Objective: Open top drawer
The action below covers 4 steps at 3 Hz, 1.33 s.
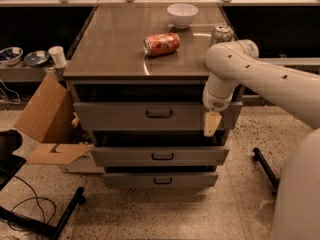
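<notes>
Three grey drawers sit one under the other in the camera view, and each has one small dark handle in the middle. The top drawer (115, 116) is the widest one, just under the cabinet top (110, 54). A dark gap shows above its front, but I cannot tell if it is shut or a little way out. The middle drawer (125, 156) and the bottom drawer (130, 179) are below it, at six o'clock. There is one arm (265, 81), big and white, and it comes in from three o'clock. The gripper (211, 123) hangs at the end of it and points down to six o'clock. It is in front of the right end of the top drawer, and I cannot tell if it touches the front. I also cannot tell if the gripper is spread or pressed together, and it holds nothing that I can see. The top drawer's handle (159, 114) lies at nine o'clock from the gripper, at about the same height. The handle is long from nine o'clock to three o'clock. I think the gripper must close on the right end of the top drawer and then pull toward the camera. On the cabinet top there are two cans and one bowl: a red can (161, 44) on its side, a silver can (221, 34) standing up, and a white bowl (182, 15) at twelve o'clock. One cardboard box (45, 116) leans beside the cabinet at nine o'clock.
</notes>
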Each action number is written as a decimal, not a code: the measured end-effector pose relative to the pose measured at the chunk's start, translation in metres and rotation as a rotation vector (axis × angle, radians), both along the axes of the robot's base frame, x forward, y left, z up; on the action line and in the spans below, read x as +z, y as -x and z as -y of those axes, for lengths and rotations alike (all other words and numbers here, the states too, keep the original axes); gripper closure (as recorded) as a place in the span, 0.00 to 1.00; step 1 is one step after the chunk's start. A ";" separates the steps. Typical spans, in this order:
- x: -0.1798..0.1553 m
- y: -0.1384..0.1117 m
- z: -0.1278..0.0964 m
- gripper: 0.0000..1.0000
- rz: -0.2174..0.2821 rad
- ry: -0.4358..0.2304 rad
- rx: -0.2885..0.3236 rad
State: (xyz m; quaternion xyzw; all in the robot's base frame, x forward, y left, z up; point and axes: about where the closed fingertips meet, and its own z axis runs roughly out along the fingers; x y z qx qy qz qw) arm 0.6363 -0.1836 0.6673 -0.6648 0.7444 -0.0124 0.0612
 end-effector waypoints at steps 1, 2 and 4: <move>-0.006 0.015 0.024 0.50 -0.033 0.019 -0.051; 0.002 0.015 0.024 0.72 -0.033 0.019 -0.051; 0.013 0.035 0.031 1.00 -0.044 0.031 -0.082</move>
